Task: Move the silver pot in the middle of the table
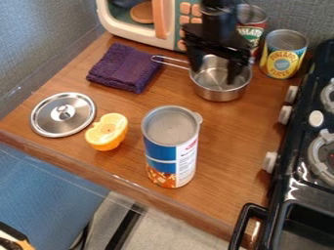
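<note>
"From the camera view, what is the gripper (215, 74) doing?"

"It hangs over the silver saucepan (221, 94) with its fingers well spread. One is by the rim on the wire handle's (174, 63) side, the other over the pan's mouth. I'd call it released, with nothing clenched."

"And the saucepan itself?"

"Upright towards the back of the wooden tabletop (228, 141), in front of the tomato can (252, 30) and the pineapple can (284, 53). Its handle points away from the stove (297, 178), its end near the folded purple cloth (125, 67)."

"How will it handle?"

"Light, I'd guess, being small and thin-walled — stiff too, so a firm pinch shouldn't dent it. But polished metal is slippery, and a curved wall can swivel between the fingers."

"Where would you take hold?"

"On the wall, one finger inside and one outside, close to where the handle joins. Out at the handle's end the body would probably tip or swing."

"Then to the middle?"

"Yes, the grasp and the carry are both to do. A low lift or gentle slide should serve — just mind the tall snack canister (171, 146), and keep the handle from dragging the cloth or the steel lid (49, 120)."
</note>
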You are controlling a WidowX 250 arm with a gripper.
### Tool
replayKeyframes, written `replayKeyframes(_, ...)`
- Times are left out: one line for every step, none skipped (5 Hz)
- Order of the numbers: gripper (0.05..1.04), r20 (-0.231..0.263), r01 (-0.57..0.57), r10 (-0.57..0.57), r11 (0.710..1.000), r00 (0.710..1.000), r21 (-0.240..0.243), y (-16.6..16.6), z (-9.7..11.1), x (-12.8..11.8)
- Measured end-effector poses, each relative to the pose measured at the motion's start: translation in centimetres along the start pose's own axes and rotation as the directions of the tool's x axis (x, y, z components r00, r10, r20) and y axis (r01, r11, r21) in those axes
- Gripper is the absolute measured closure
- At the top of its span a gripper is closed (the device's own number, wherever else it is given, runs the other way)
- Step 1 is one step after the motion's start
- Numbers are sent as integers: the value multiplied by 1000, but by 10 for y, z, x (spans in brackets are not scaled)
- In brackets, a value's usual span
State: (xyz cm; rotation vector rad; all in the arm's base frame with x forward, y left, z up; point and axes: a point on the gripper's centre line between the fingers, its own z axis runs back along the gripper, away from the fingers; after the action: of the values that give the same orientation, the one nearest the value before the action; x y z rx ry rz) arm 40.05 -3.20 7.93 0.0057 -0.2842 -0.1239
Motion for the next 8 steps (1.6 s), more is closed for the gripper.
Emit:
replayKeyframes(83, -18, 5, -5, 1000, 1000, 24, -15, -24, 20)
replayKeyframes(83, -31, -23, 23, 1000, 999, 15, -21, -40, 29)
replayKeyframes(139, -64, -39, 39, 999, 997, 1, -29, -60, 29)
replayKeyframes(428, -67, -27, 28, 1000, 997, 2, -34, -61, 29)
replayKeyframes(732, -71, -27, 27, 1000, 997, 8, -34, -59, 29)
replayKeyframes(934, -70, -27, 28, 1000, 997, 17, -32, -56, 31)
replayKeyframes(998, -75, -24, 26, 999, 997, 23, -34, -56, 30)
replayKeyframes(999, -43, -11, 12, 1000, 999, 16, -37, -35, 32)
